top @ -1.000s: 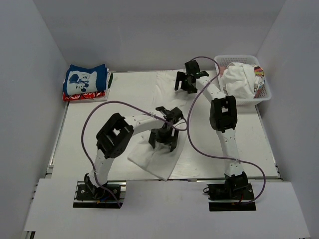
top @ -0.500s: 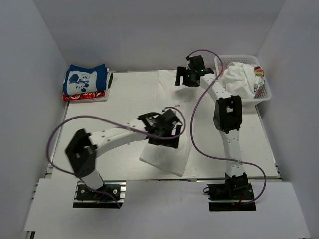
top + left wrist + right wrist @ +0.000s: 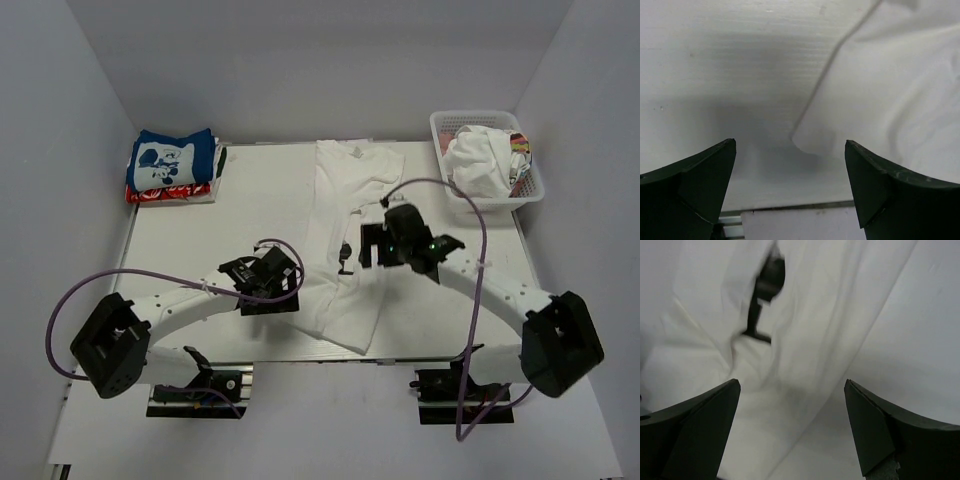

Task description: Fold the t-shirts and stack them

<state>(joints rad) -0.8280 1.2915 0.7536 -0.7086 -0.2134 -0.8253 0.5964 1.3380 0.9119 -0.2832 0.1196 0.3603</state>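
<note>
A large plain white t-shirt (image 3: pixel 345 215) lies lengthwise down the middle of the table, with a small black mark (image 3: pixel 345 258) on it. My left gripper (image 3: pixel 272 296) hangs open just left of the shirt's near end; in the left wrist view the left gripper (image 3: pixel 790 142) stands over the table at a rounded corner of the shirt (image 3: pixel 890 90). My right gripper (image 3: pixel 368 252) is open over the shirt's right edge; the right wrist view has the right gripper (image 3: pixel 792 382) above wrinkled white cloth (image 3: pixel 805 325). A blue tee (image 3: pixel 172 158) sits folded on a red patterned one (image 3: pixel 165 193) at the back left.
A white basket (image 3: pixel 441 126) at the back right holds a crumpled white tee (image 3: pixel 478 162) and one with colourful print (image 3: pixel 521 147). Purple cables loop from both arms. The table's near edge (image 3: pixel 790 206) runs just under the left gripper. White walls close in the table.
Both arms swung toward the near side. The left gripper went from the shirt's middle to its near left corner, the right from the far end to mid-shirt. The shirt now lies stretched out.
</note>
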